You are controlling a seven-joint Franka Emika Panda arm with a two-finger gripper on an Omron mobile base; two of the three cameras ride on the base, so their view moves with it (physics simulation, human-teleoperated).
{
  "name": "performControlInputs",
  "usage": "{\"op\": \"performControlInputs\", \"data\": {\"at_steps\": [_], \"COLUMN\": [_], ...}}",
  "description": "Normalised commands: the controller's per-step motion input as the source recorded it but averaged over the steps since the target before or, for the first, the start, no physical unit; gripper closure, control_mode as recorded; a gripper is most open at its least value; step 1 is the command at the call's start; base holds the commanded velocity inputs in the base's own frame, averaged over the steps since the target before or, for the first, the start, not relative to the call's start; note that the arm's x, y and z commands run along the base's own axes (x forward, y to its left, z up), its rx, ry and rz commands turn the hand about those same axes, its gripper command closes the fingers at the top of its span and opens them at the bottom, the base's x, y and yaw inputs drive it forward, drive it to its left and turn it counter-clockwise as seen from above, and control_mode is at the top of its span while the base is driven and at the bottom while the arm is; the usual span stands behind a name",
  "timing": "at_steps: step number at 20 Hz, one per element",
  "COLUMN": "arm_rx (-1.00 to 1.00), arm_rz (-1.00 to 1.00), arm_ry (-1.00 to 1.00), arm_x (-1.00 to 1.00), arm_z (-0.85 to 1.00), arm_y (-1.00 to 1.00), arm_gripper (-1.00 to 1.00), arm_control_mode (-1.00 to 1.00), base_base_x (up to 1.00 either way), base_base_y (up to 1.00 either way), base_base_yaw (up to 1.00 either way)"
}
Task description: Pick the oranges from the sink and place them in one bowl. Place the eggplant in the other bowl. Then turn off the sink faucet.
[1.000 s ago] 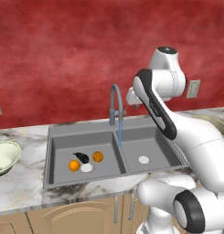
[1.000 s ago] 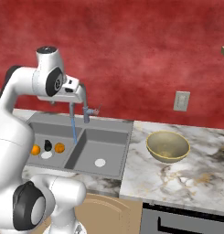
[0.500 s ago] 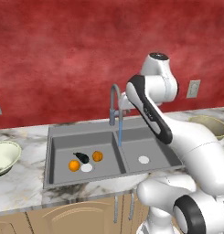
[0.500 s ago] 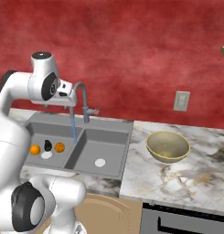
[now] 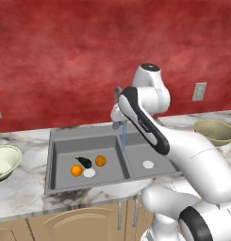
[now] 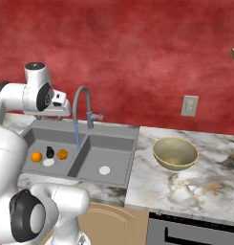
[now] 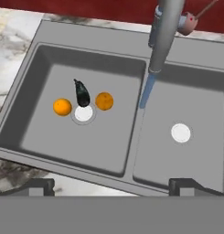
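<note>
Orange fruits, the two oranges (image 7: 62, 107) (image 7: 104, 101), sit in the left basin of the sink (image 7: 35, 68) with the eggplant (image 7: 82, 94) between them. They lie below and left of the open, empty gripper (image 7: 112, 183), which must go down.

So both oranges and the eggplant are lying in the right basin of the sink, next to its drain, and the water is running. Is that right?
Not quite: the oranges and the eggplant lie in the left basin of the sink, around its drain, as the hand view shows. The right basin holds just its white drain. Water does run from the faucet.
</note>
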Motion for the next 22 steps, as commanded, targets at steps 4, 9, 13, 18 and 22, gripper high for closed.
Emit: {"op": "performControlInputs", "data": {"at_steps": [4, 9, 13, 18, 22], "arm_rx": [0.00, 0.03, 0.01, 0.00, 0.00], "arm_rz": [0.07, 0.04, 0.00, 0.00, 0.00], "arm_ry": [0.07, 0.09, 0.06, 0.08, 0.09], "arm_x": [0.03, 0.01, 0.03, 0.06, 0.17], "arm_z": [-0.32, -0.37, -0.33, -0.40, -0.36], "arm_y": [0.29, 0.22, 0.27, 0.39, 0.46], "arm_gripper": [-1.00, -1.00, -1.00, -1.00, -1.00], "arm_control_mode": [-1.00, -1.00, -1.00, -1.00, -1.00], "base_base_x": [0.00, 0.00, 0.00, 0.00, 0.00], "base_base_y": [0.00, 0.00, 0.00, 0.00, 0.00], "base_base_yaw": [0.00, 0.00, 0.00, 0.00, 0.00]}}
